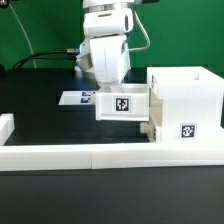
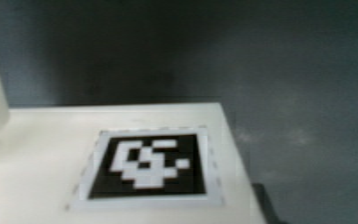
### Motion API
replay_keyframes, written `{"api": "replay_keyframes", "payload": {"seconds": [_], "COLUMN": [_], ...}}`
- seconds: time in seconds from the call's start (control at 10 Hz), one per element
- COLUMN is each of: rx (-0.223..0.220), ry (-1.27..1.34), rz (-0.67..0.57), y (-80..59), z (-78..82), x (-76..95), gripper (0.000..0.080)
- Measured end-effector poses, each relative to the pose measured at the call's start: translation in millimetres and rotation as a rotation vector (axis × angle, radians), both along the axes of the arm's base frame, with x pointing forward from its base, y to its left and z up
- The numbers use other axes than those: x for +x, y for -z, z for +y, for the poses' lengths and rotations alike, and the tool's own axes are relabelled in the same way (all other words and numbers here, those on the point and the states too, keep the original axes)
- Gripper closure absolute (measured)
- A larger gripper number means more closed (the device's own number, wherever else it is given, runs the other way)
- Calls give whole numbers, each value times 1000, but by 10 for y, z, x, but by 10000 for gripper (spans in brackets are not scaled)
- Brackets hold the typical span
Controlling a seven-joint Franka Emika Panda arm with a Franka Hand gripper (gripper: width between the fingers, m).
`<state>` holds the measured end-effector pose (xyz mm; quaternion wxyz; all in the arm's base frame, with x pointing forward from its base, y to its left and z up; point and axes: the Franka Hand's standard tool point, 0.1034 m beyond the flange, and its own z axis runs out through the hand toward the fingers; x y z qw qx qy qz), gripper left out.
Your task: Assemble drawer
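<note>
My gripper [image 1: 118, 90] hangs from the white arm at the top centre and is shut on a small white tray [image 1: 122, 104] with a black-and-white tag on its front. The tray is held above the table, its right end against the open side of the tall white box shell [image 1: 186, 96], which carries its own tag [image 1: 187, 130]. A low white piece [image 1: 152, 127] juts from the shell's base; I cannot tell if it is the second tray. In the wrist view a white tagged face [image 2: 149, 165] fills the lower part of the frame, with a pale shape at the left edge.
The marker board [image 1: 76, 98] lies flat on the black table behind the tray. The long low white border wall [image 1: 100, 153] runs along the front, with a short raised end [image 1: 5, 126] at the exterior view's left. A green backdrop stands behind.
</note>
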<state>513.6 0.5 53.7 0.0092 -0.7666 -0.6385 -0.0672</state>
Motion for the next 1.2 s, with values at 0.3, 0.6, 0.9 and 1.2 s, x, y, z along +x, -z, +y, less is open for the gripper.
{"api": "replay_keyframes", "payload": {"seconds": [0.3, 0.6, 0.9, 1.2], "rx": [-10, -16, -20, -39], "ry": [-25, -35, -65, -124], "rz": [8, 19, 16, 19], "y": [-4, -6, -6, -33], "z": [-5, -11, -29, -43], "x": [77, 83, 88, 142], "gripper": [758, 758, 758, 758]}}
